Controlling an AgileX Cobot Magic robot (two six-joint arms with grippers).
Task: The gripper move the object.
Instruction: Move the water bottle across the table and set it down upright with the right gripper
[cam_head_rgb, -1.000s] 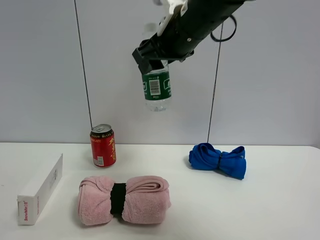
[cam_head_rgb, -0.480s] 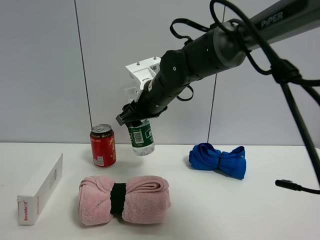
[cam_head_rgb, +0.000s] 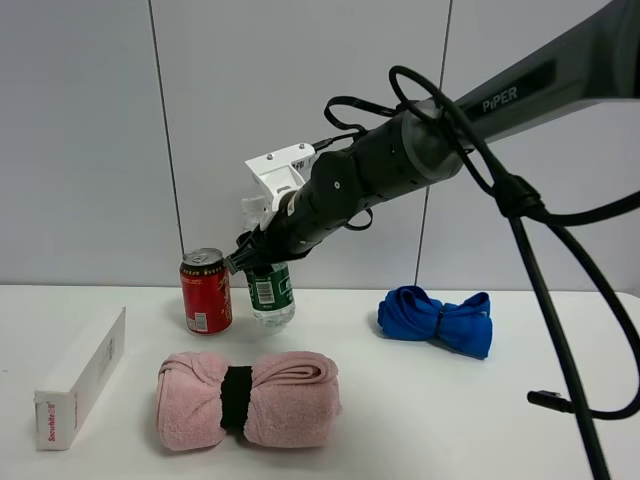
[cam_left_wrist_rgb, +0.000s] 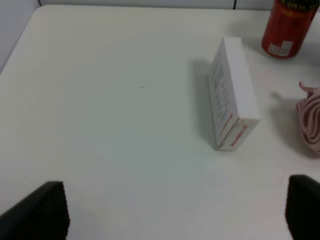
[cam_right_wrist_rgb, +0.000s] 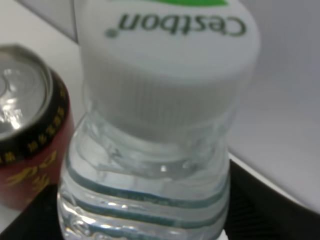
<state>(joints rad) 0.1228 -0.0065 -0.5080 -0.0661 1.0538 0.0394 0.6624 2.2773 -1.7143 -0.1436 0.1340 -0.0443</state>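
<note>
My right gripper (cam_head_rgb: 258, 256), black jaws on a white bracket, reaches across to the left of the middle and is shut on the neck of the clear water bottle (cam_head_rgb: 271, 295). The bottle hangs upright with its base at or just above the table, right next to the red soda can (cam_head_rgb: 205, 291). The right wrist view shows the bottle's white cap (cam_right_wrist_rgb: 170, 65) close up, the can (cam_right_wrist_rgb: 25, 145) beside it, and dark jaws on both sides of the bottle. My left gripper (cam_left_wrist_rgb: 172, 212) is open and empty above the bare table.
A rolled pink towel (cam_head_rgb: 247, 398) lies in front of the can and bottle. A white box (cam_head_rgb: 82, 380) lies at the left, also in the left wrist view (cam_left_wrist_rgb: 232, 95). A blue cloth bundle (cam_head_rgb: 437, 320) lies at the right. A black cable (cam_head_rgb: 560, 400) hangs at the far right.
My right gripper has carried the bottle down from high above the table and leftwards, to a spot beside the red can.
</note>
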